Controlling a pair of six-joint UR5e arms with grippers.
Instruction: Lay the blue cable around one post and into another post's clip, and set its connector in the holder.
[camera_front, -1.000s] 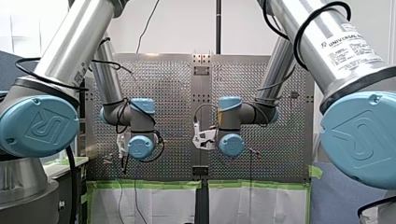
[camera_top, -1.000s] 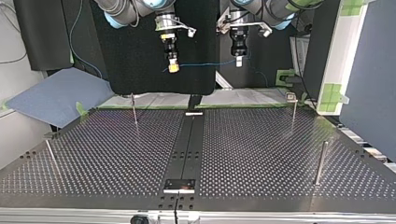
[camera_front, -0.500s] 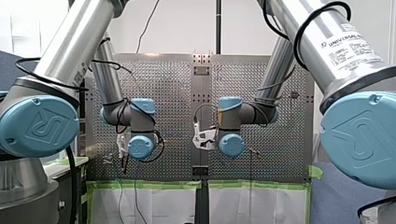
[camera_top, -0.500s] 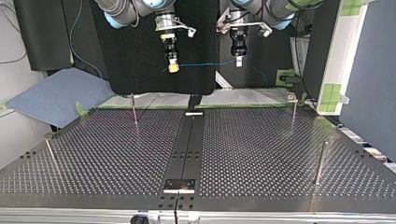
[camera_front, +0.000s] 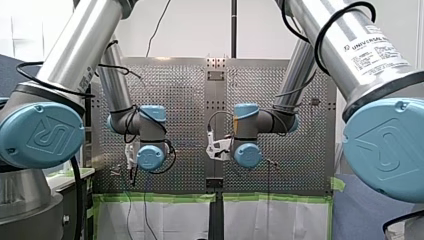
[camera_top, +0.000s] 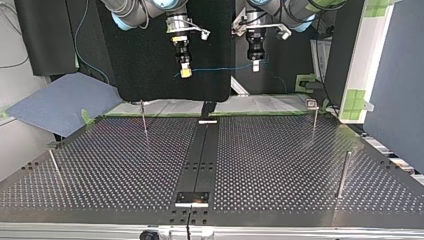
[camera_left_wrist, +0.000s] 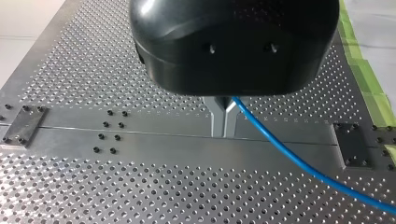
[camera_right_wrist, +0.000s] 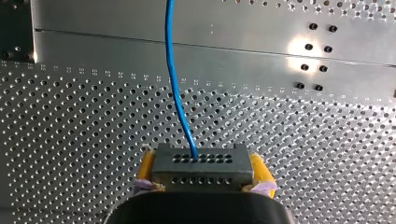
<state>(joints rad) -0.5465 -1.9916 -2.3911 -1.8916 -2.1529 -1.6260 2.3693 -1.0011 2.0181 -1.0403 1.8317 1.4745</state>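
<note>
The blue cable hangs strung between both grippers, well above the table. My right gripper clamps its connector, and my left gripper pinches the cable itself. Routing looks not yet begun; the next move calls for lowering the span beside a post.

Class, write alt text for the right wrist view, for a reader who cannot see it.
My right tool holds a dark connector, dotted with small holes, between its yellow pads. A blue cable leaves the connector's face and runs ahead over the perforated metal table, crossing a plain strip with bolt heads.
</note>
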